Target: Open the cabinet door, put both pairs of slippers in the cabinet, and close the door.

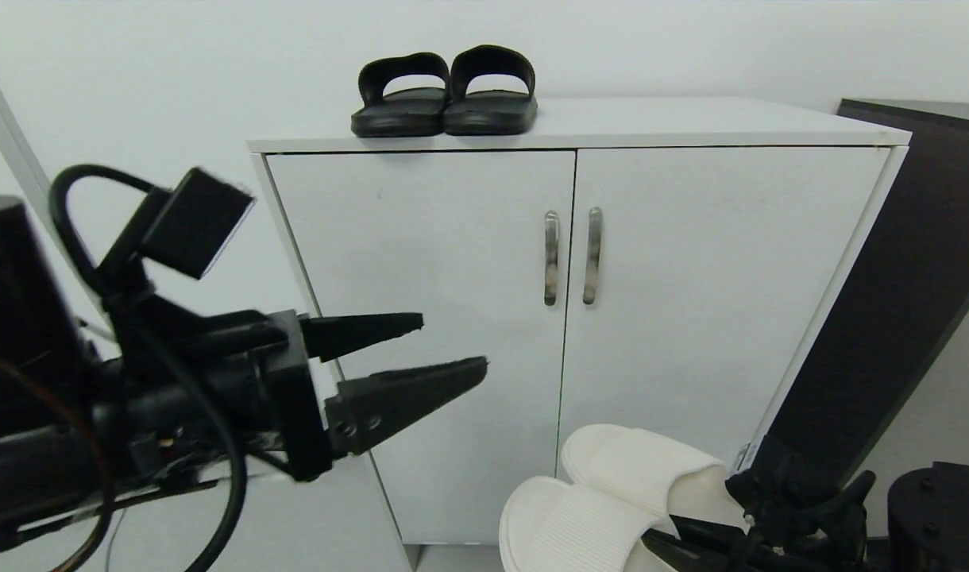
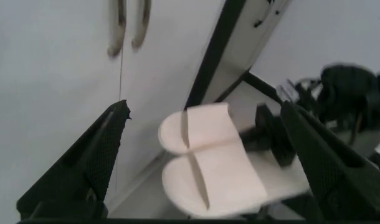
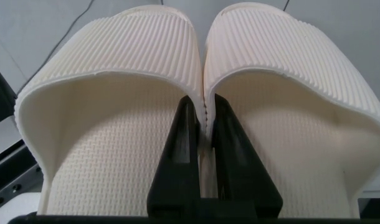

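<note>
A: While checking the cabinet (image 1: 691,119) — shut or open?
B: Shut. Flush on both sides, w/ two upright metal handles (image 1: 551,258) side by side at the cabinet's centre seam.
A: Spotted the black slippers (image 1: 445,99)?
B: Yep, sitting as a pair on the cabinet top, twd its left end, touching each other, heels at the front edge.
A: And the white slippers (image 1: 604,496)?
B: Held low in front of the cabinet's right door (image 1: 715,278), near the bottom by the seam. Side by side, touching, toes twd the cabinet.
A: Gripped how?
B: Clamped by the R gripper (image 3: 204,124) from the heel side — one finger slid inside each slipper, squeezed together on the two inner walls btwn them.
A: L gripper (image 1: 453,343)?
B: Hanging in front of the cabinet's left door (image 1: 421,238), approx mid-height, lower than the handles. Spread wide at the fingers (image 1: 409,393), holding nothing, tips aimed twd the centre seam. Can't tell whether touching the door.
A: Seen anything from the L wrist cam?
B: Same spread fingers, w/ the white pair framed btwn them and the handles beyond on the cabinet front.
A: Anything else nearby?
B: Tall dark panel (image 1: 913,278) standing just beside the cabinet's right side; pale wall (image 1: 175,79) behind the cabinet.
</note>
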Tool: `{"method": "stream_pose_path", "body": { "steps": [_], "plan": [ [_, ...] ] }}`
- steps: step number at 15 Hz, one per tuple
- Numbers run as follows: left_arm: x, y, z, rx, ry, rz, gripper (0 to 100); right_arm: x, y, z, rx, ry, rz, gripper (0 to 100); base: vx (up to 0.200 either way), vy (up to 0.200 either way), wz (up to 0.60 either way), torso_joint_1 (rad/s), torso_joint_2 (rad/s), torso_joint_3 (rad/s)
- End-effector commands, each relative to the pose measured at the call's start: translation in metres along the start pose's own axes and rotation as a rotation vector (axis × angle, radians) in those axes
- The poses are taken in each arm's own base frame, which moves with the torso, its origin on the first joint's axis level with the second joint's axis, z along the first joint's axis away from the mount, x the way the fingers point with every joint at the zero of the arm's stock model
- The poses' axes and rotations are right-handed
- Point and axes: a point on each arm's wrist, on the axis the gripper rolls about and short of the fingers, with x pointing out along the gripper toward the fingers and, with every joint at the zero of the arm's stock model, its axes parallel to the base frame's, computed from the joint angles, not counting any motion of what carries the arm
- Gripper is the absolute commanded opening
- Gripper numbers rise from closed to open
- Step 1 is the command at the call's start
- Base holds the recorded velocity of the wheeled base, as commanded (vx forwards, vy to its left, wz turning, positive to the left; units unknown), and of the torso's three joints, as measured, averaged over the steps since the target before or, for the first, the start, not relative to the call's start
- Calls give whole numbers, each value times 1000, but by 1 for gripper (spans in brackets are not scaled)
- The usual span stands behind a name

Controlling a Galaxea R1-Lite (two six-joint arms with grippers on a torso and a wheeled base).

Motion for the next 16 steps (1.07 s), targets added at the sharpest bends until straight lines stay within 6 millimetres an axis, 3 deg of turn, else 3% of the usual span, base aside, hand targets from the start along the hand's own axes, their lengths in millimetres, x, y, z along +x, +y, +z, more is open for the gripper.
{"method": "stream_pose_path", "body": {
  "steps": [1, 4, 8, 11, 16],
  "plan": [
    [41, -2, 11, -23, 12, -49, 100, 0, 0, -1, 0, 2, 1, 0, 0, 0, 0, 0, 0, 0],
    [80, 0, 20, -32, 26, -81, 100, 0, 0, 0, 3, 1, 3, 0, 0, 0, 0, 0, 0, 0],
    [118, 2, 25, -48, 56, -157, 100, 0, 0, -1, 7, 7, 4, 0, 0, 0, 0, 0, 0, 0],
    [136, 3, 35, -152, 54, -222, 100, 1, 1, -2, 6, 13, 6, 0, 0, 0, 0, 0, 0, 0],
    [152, 4, 33, -161, 47, -84, 100, 2, 1, -3, 6, 15, 6, 0, 0, 0, 0, 0, 0, 0]
  ]
}}
